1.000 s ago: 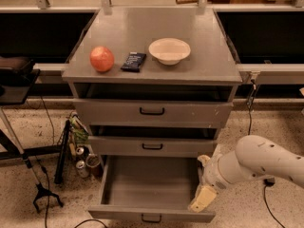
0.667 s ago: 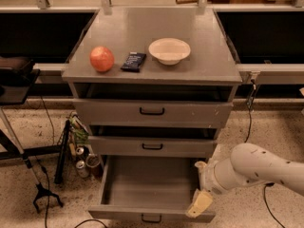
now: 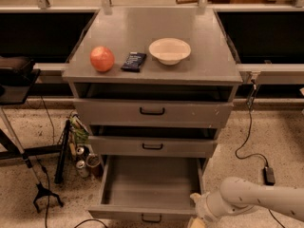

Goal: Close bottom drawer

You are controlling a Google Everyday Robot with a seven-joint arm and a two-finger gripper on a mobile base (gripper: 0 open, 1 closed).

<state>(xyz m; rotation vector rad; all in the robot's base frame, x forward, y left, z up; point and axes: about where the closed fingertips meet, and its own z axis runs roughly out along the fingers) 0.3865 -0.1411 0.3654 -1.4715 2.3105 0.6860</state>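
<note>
1. Bottom drawer (image 3: 152, 186): lowest of three grey drawers. It stands pulled well out, the tray bare, with a small black handle (image 3: 151, 218) on the low front panel. It is as far out as a second ago.
2. End effector (image 3: 195, 220): at the drawer's front right corner, cut by the lower edge of view. It is wide open, and nothing is seen in its hold.
3. Change: the end effector has dropped from beside the right wall to the level of the front panel.
4. Judgement: closing has not begun, and a push on the panel seems to come next.
5. Surface (image 3: 209, 68): red fruit (image 3: 102, 59) near the front left corner, dark packet (image 3: 133, 61) beside it, and bowl (image 3: 169, 50) at centre.
6. Middle drawer (image 3: 152, 146): slightly open.
</note>
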